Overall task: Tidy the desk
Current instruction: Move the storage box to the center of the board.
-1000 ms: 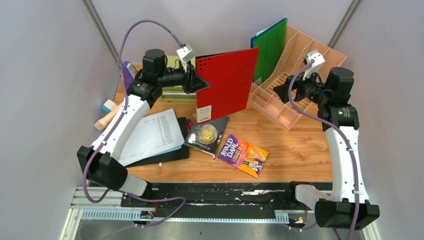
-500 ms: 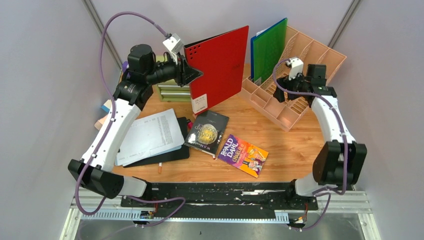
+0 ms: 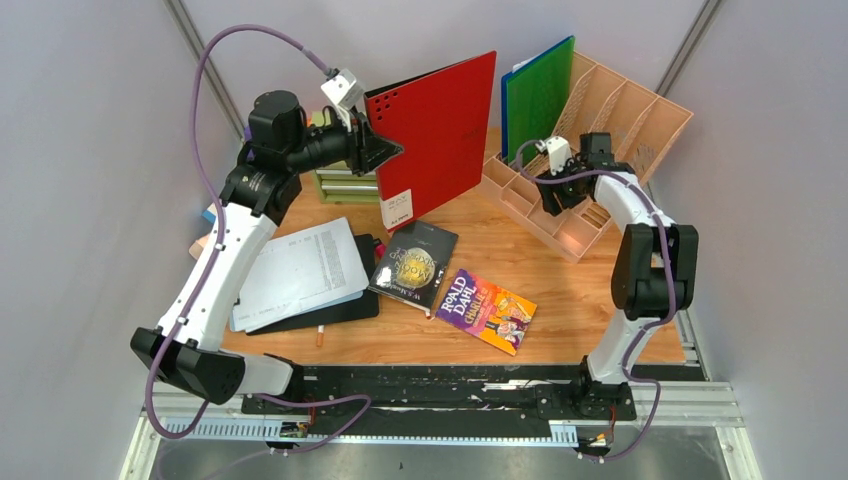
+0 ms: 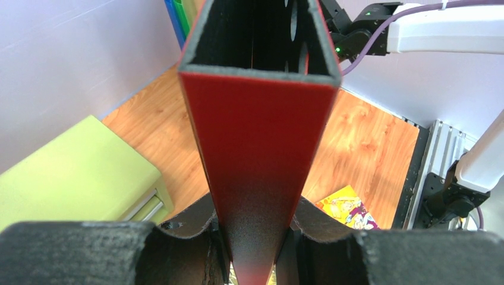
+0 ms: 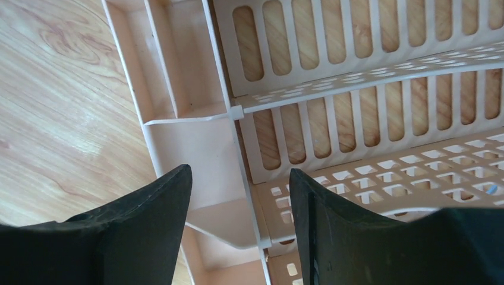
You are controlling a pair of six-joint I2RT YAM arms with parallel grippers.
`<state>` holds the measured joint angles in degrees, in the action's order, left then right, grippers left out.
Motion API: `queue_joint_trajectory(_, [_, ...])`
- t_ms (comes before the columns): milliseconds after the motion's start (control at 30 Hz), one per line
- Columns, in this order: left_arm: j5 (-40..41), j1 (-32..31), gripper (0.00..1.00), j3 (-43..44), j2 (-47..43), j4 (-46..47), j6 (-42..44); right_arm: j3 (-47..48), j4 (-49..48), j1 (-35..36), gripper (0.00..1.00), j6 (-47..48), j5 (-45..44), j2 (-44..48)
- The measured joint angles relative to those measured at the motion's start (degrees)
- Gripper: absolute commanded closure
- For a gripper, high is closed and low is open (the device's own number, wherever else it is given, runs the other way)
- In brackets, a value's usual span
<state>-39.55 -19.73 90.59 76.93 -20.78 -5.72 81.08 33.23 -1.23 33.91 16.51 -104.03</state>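
Note:
The desk (image 3: 590,290) is an orange-brown wood-grain tabletop with a black-and-silver rail along its near edge. My left gripper (image 3: 385,152) is shut on the spine of a red folder (image 3: 440,125) and holds it upright above the back of the desk; in the left wrist view the red folder (image 4: 258,148) runs away from between the gripper's (image 4: 255,252) jaws. My right gripper (image 3: 550,190) is open and empty, low over the pink file rack (image 3: 610,120). In the right wrist view its gripper (image 5: 241,196) straddles a wall of the rack (image 5: 356,119).
A green folder (image 3: 538,95) stands in the rack's left slot. An olive-green drawer chest (image 3: 345,185) sits behind the left arm. White papers on a black clipboard (image 3: 300,270), a dark book (image 3: 412,262) and a colourful Roald Dahl book (image 3: 487,308) lie on the desk.
My left gripper lifted the red folder higher and a little left. My right arm swung down and left, bringing its gripper onto the front of the file rack.

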Motion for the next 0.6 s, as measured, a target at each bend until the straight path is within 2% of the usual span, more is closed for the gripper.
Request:
queue_joint_trajectory(267, [0.09,0.0,1.0,-1.22,0.0,1.22,-0.61,-4.0,-1.81,2.6,0.84,5.44,-2.29,-1.38])
queue_joint_trajectory(367, [0.81,0.0,1.0,-1.84,0.0,1.99,-1.49,-6.86,-4.0,5.4,0.96,6.45,-2.89,0.13])
queue_joint_trajectory(433, [1.62,0.0,1.0,-1.95,0.0,2.47,-1.7,-8.7,-4.17,7.61,1.0,5.35,-2.36,1.79])
queue_joint_trajectory(600, [4.66,0.0,1.0,-1.95,0.0,3.52,-1.46,-13.05,-3.48,11.8,1.0,2.38,-1.57,5.73])
